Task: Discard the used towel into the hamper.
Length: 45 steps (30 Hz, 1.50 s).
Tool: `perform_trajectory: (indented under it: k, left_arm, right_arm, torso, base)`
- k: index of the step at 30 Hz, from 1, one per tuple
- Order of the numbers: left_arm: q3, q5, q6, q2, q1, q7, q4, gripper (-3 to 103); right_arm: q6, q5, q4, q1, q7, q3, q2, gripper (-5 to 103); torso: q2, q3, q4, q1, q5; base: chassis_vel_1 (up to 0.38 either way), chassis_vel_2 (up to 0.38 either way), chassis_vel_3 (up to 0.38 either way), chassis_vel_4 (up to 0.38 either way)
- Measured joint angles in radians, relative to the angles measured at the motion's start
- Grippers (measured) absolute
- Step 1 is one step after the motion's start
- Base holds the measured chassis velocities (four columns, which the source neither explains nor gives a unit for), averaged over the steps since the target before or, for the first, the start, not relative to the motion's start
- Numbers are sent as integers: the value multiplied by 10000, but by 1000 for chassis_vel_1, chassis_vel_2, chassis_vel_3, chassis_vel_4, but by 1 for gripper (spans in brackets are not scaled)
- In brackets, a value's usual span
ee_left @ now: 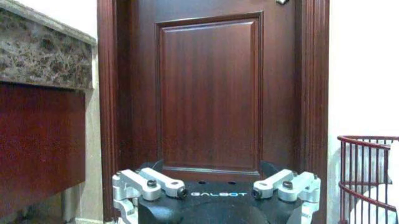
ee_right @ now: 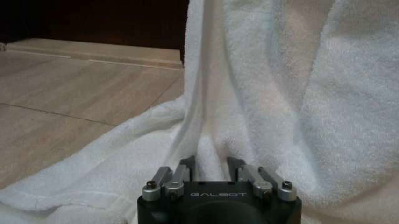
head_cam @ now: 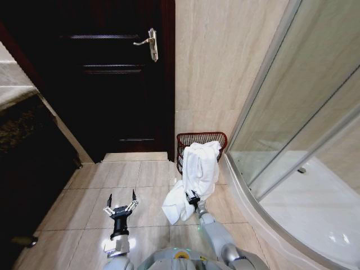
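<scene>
A tiled bathroom floor [head_cam: 140,180] runs from a dark wooden door [head_cam: 112,79] on one side to a curved glass shower enclosure [head_cam: 292,140] on the robot's right, with a beige tiled wall [head_cam: 219,67] between them. A dark cabinet with a stone top [ee_left: 44,51] stands along the robot's left.

The towel [head_cam: 197,174], white and thick, is the biggest loose thing here. Its upper part is draped over the near rim of the hamper [head_cam: 201,136], and the rest hangs down the basket's front and spreads onto the floor in a fold toward the robot. The hamper, a dark red-brown wire-mesh basket, stands on the floor in the corner against the wall, just beside the edge of the shower enclosure and to the right of the door frame.

The right gripper [head_cam: 193,198] is low and pressed into the hanging towel in front of the hamper; in the right wrist view its fingers [ee_right: 179,175] are about half open and closing, with a vertical ridge of the cloth between them.

The left gripper [head_cam: 121,202] hovers over bare floor tiles, well apart from the towel, pointing at the door, fingers [head_cam: 109,201] spread wide and holding nothing.
</scene>
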Motion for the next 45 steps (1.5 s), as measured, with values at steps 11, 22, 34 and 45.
perform_trajectory:
  k: [11, 22, 34, 45]
  left_arm:
    - [21, -42, -64, -9, -26, -31, 43, 100]
    - [-7, -227, -93, 96, -90, -31, 63, 100]
    - [115, -182, -93, 7, -104, -9, 104, 100]
    - [180, -22, -84, -43, -52, 21, 90, 100]
  right_arm:
    - [83, -2, 304, -232, 186, -9, 0, 3]
    - [-358, -115, 3751, -1837, 864, -82, -1, 1]
    - [-1953, 66, 9780, -3495, 871, 72, -659, 1]
    - [-3436, 762, 12721, -2832, 844, 98, -1323, 1]
  torso:
    - [13, 8, 0, 3, -1]
    - [19, 12, 0, 6, 0]
    - [24, 16, 0, 9, 1]
    - [27, 17, 0, 9, 0]
  base:
    - [0, 0, 0, 0]
    - [0, 0, 0, 0]
    - [0, 0, 0, 0]
    - [0, 0, 0, 0]
